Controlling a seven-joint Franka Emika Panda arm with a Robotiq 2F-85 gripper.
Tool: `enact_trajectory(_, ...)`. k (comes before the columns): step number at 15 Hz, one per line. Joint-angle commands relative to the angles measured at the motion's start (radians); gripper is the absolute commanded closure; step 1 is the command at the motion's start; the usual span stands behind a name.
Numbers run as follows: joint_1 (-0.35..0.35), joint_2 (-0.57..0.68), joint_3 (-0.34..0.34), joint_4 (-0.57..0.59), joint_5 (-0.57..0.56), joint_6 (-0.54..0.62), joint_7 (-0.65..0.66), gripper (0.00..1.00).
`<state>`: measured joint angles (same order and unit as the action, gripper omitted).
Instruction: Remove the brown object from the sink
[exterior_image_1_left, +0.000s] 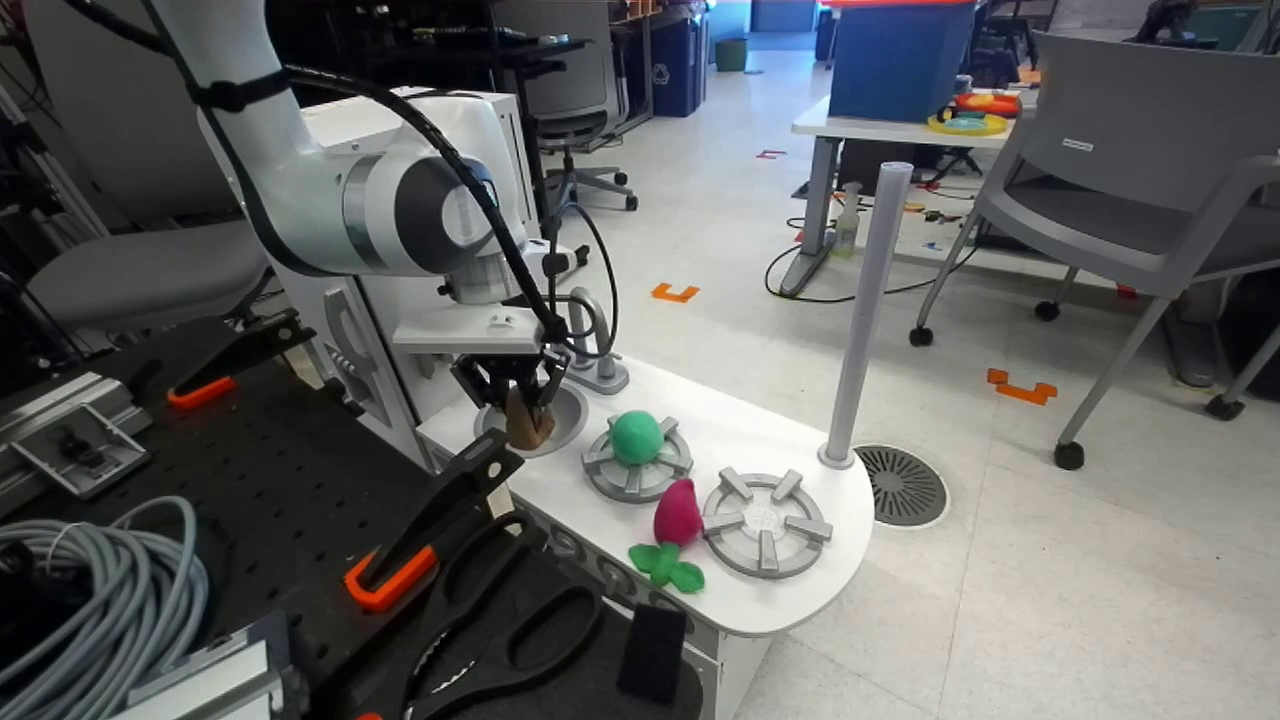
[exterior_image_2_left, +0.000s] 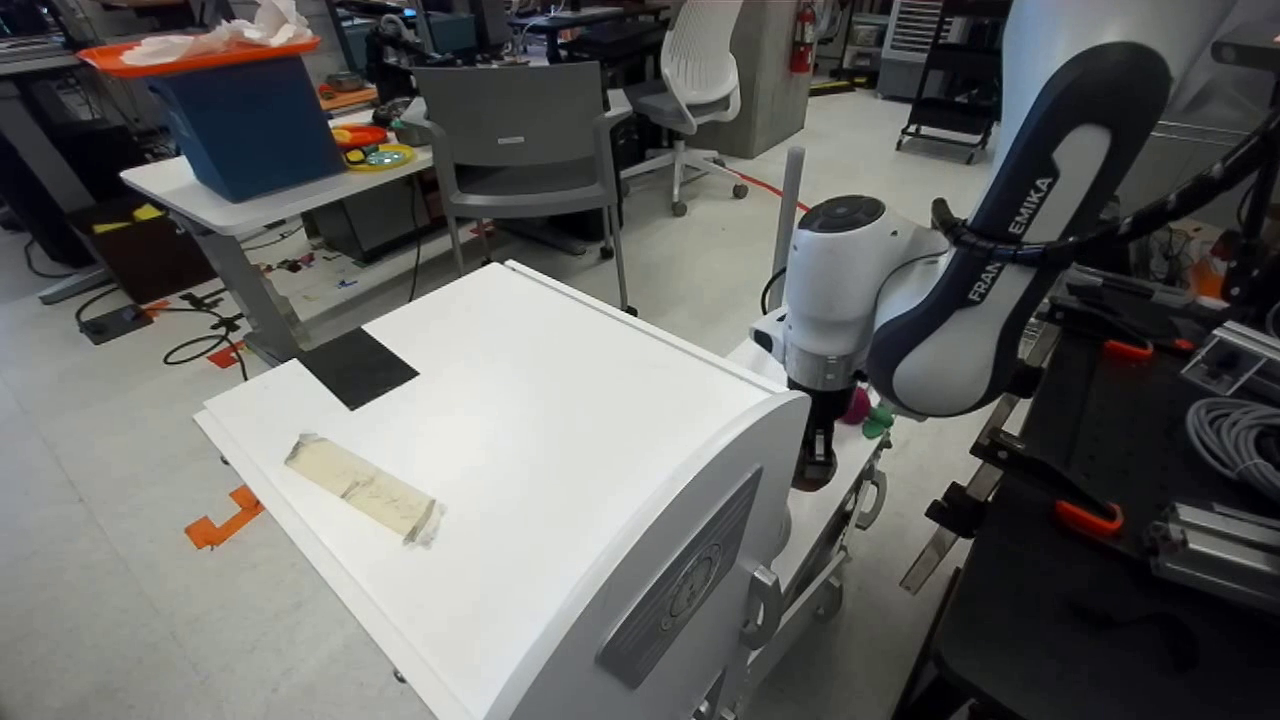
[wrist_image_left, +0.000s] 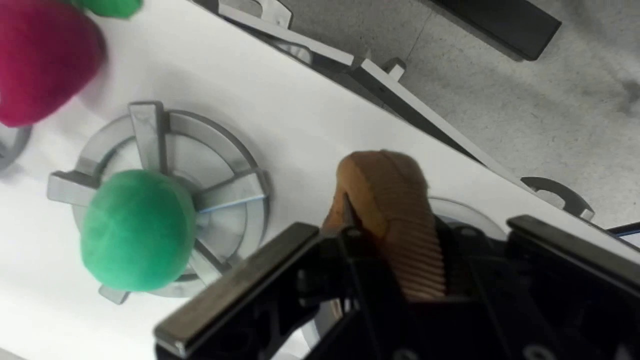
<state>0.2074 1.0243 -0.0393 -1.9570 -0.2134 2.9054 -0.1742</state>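
Brown object (exterior_image_1_left: 528, 430) is at the sink (exterior_image_1_left: 574, 412), low over or in the basin; can't tell if it's touching bottom. The gripper (exterior_image_1_left: 523, 400) has it pinched, fingers (wrist_image_left: 359, 249) partway together w/ the obj. filling the gap. Main risk, prob.: a slip, b/c the obj. looks soft & one fingertip seems to press into a fold, so grip may be uneven. Too low a lift could snag the rim; a sideways swing could clip the faucet (exterior_image_1_left: 602, 378) or knock the green ball (exterior_image_1_left: 637, 437) off its burner grate (exterior_image_1_left: 634, 484).

Matt, ribbed, cloth-like brown object (wrist_image_left: 402, 210)
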Motion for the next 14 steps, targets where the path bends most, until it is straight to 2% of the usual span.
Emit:
enact_trajectory(1,-0.005,-0.041,-0.041,-0.035,-0.009,-0.003,0.04,0.94)
enact_trajectory(8,0.012,0.054,-0.093,0.074,-0.018,-0.07,0.071,0.94)
enact_trajectory(14,0.068,0.158,-0.135,0.152,-0.05,-0.074,0.097,0.94)
